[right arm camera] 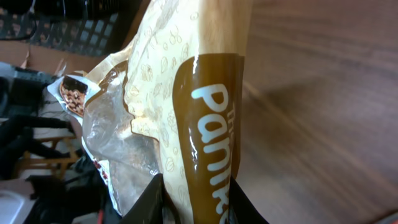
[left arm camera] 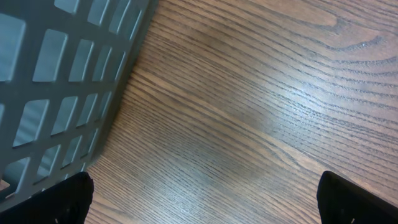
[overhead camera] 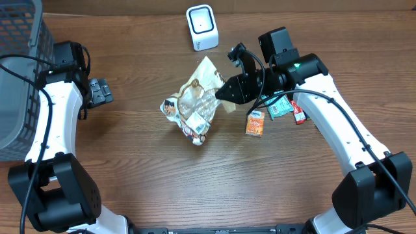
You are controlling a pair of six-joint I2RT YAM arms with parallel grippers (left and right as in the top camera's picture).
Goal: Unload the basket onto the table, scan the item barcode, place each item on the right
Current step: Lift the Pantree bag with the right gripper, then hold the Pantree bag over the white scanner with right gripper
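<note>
A crinkly cream and brown snack bag (overhead camera: 195,101) with a clear window is the item, lifted over the table's middle. My right gripper (overhead camera: 224,93) is shut on its right edge. In the right wrist view the bag (right arm camera: 186,106) fills the frame, its brown band pinched between the two dark fingers (right arm camera: 149,202). A white barcode label shows on its lower part in the overhead view. The white scanner (overhead camera: 202,26) stands at the far edge, beyond the bag. My left gripper (overhead camera: 102,91) hovers open at the left over bare wood, its fingertips (left arm camera: 68,199) wide apart.
A grey mesh basket (overhead camera: 19,71) stands at the far left, its wall (left arm camera: 56,81) close to my left gripper. An orange packet (overhead camera: 255,123), a green packet (overhead camera: 279,107) and a red one (overhead camera: 298,114) lie under my right arm.
</note>
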